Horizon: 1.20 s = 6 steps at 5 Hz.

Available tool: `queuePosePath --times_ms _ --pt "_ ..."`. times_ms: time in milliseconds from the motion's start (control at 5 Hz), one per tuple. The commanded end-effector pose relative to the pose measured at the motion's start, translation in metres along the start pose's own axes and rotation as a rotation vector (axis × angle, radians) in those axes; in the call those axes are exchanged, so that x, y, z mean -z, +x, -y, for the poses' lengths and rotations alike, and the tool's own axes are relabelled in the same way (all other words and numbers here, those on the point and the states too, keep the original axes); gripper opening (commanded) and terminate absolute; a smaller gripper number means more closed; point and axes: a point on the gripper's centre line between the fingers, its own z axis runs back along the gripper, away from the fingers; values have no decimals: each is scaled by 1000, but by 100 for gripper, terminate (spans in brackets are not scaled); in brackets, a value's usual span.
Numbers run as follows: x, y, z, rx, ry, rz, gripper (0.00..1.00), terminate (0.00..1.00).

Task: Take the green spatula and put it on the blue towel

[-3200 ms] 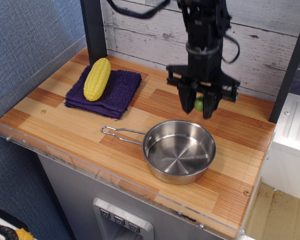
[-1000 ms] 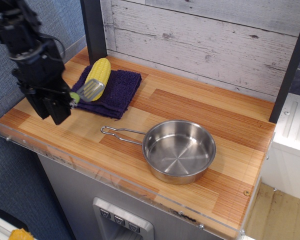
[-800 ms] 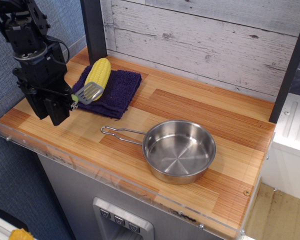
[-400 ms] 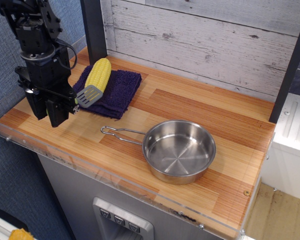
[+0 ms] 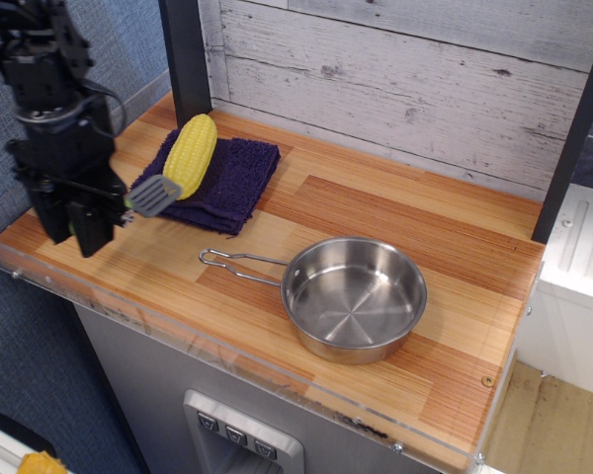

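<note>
Left of the blue towel (image 5: 232, 173), the green spatula (image 5: 150, 197) is clamped in the gripper (image 5: 76, 219); release risks missing, crowded by corn (image 5: 191, 155).

The left half of the blue towel (image 5: 227, 178) is taken by a corn cob (image 5: 190, 155). Its right half is left bare. Open surface (image 5: 376, 207) is seen between towel and pan (image 5: 351, 296).

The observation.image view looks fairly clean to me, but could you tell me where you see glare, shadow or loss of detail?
In the observation.image view: soft, even lighting; bright reflections streak the steel pan; the clear front guard shows faint sheen; the black gripper reads nearly as a silhouette, hiding all but a sliver of the green spatula handle; the blue towel keeps little texture in its dark folds.
</note>
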Motion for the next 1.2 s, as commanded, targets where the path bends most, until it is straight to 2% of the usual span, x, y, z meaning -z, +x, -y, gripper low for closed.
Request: queuePosePath --times_ms 0,400,600,800,1000 --pt "-11 -3 -20 -17 18 26 0 0" --pt "-7 -8 -33 -48 -7 26 0 0" --pt "7 5 -22 -2 -74 92 0 0" --pt "23 13 -17 9 -118 95 0 0" --pt "33 17 -15 5 -153 63 0 0"
